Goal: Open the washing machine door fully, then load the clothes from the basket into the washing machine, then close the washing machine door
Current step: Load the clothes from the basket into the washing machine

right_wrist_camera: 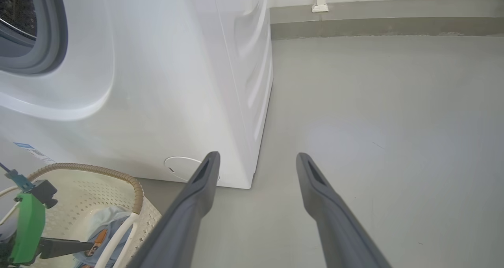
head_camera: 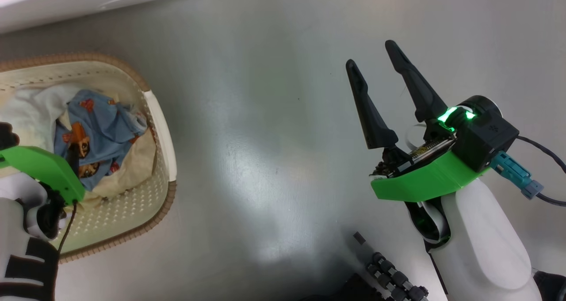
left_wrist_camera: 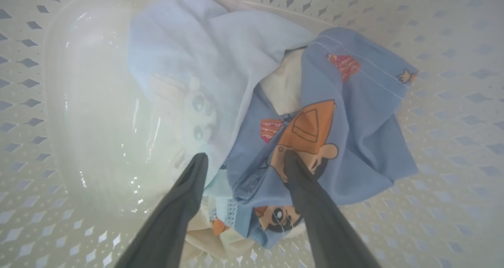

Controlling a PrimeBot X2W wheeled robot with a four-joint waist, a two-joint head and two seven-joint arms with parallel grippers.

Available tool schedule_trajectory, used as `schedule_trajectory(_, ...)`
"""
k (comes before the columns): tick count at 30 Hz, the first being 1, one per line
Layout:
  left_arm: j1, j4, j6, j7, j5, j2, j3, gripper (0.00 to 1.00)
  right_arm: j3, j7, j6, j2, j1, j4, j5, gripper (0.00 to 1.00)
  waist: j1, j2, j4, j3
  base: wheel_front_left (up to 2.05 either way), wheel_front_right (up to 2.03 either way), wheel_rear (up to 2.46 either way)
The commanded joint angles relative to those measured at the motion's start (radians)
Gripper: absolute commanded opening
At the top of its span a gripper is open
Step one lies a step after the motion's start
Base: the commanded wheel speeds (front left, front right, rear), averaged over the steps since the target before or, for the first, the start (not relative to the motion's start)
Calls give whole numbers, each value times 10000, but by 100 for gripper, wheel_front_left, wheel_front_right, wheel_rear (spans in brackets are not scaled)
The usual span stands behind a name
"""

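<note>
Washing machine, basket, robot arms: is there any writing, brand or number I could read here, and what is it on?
No text can be read.
Label sticker on the washing machine: print too small to read.
Black marks on the left forearm: cut off at the picture's edge, unreadable.
Black housing on the right wrist: a small star-like symbol, no letters.
Blue garment: cartoon pictures, no words.

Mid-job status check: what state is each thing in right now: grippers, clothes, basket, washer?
left gripper: open, down in the basket at the blue printed garment, nothing gripped.
right gripper: open, empty, above the floor.
blue printed garment: crumpled, on top in the basket.
white garment: crumpled beside it.
basket: upright on the floor, loaded.
washing machine: drum mouth uncovered where visible, grey gasket exposed.
</note>
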Motion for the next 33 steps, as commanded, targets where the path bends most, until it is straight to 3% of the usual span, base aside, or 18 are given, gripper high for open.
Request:
schedule_trajectory(1,65,-29,-109,-83,-158,282,194,100,195,-48,16,72,201,-197,-15,100,0,-1,10,5,0,0,0)
schedule_trajectory(10,-142,310,-498,-1,-535,135,146,100,286,-48,16,72,153,-229,-25,100,0,-1,-79,130,0,0,0)
schedule_trajectory(33,-925,998,-665,-453,-703,280,-94,98,273,-48,16,72,131,-327,-266,100,0,-1,-166,725,0,0,0)
